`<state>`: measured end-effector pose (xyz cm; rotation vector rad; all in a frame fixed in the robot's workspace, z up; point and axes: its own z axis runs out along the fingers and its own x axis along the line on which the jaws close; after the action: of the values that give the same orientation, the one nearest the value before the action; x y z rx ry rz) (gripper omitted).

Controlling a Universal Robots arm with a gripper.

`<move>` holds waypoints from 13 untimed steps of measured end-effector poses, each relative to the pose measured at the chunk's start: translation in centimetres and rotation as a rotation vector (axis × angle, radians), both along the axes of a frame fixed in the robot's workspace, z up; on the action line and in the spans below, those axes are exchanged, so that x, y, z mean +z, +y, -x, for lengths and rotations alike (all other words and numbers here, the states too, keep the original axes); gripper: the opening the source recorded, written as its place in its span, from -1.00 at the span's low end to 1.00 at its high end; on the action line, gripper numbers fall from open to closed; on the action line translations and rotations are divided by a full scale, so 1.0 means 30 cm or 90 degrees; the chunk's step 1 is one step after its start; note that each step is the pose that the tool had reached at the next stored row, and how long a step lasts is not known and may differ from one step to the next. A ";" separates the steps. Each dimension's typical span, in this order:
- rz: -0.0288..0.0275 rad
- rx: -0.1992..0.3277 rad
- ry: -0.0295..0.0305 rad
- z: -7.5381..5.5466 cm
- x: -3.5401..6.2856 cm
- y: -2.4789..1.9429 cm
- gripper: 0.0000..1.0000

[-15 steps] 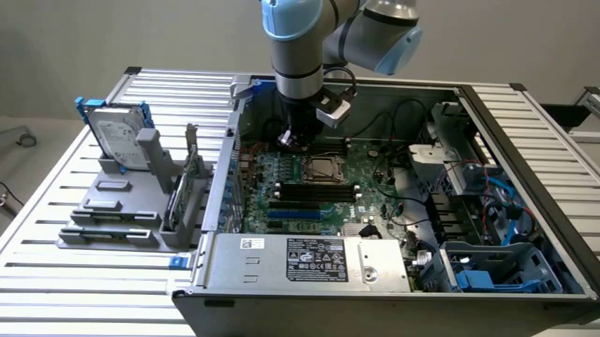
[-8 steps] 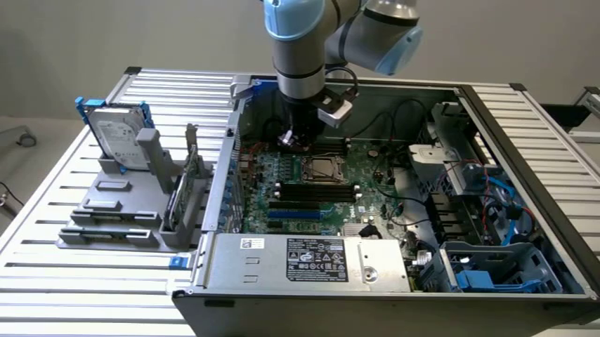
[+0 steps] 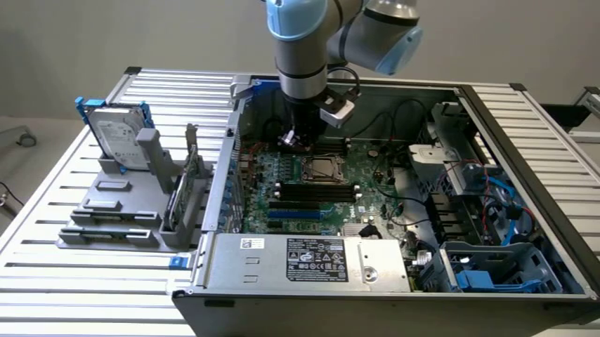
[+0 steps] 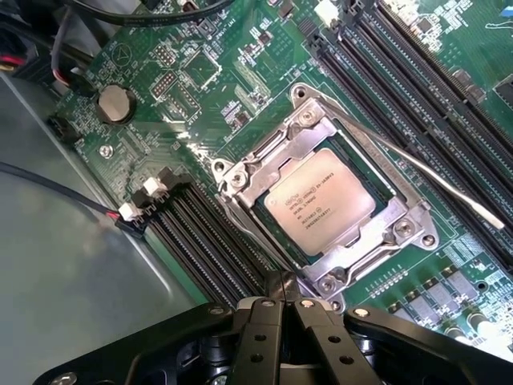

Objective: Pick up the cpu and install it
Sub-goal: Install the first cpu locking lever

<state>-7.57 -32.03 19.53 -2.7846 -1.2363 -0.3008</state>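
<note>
The cpu, a small flat square chip with a pale silver top and printed text, lies inside the metal-framed socket on the green motherboard. My gripper hovers just beside the socket's corner, its black fingers pressed together and shut on nothing. In the exterior view the gripper hangs inside the open computer case, a little toward the exterior view's left of the socket with the cpu.
The socket's thin metal lever runs alongside the frame. Black memory slots flank the socket. A silver hard drive stands in a grey holder outside the case. The power supply, cables and drive cages crowd the case.
</note>
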 end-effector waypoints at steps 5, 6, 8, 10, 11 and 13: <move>0.0000 0.000 0.0000 -0.007 0.000 0.000 -0.79; 0.0000 0.000 0.0000 -0.008 0.000 0.000 -0.79; 0.0000 0.000 0.0000 -0.011 0.000 0.000 -0.79; 0.0000 0.000 0.0000 -0.014 0.000 0.000 -0.79; 0.0000 0.000 0.0000 -0.015 0.000 0.000 -0.79; 0.0000 0.000 -0.0001 -0.018 0.000 0.000 -0.79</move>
<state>-7.04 -32.03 19.53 -2.7846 -1.2362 -0.3010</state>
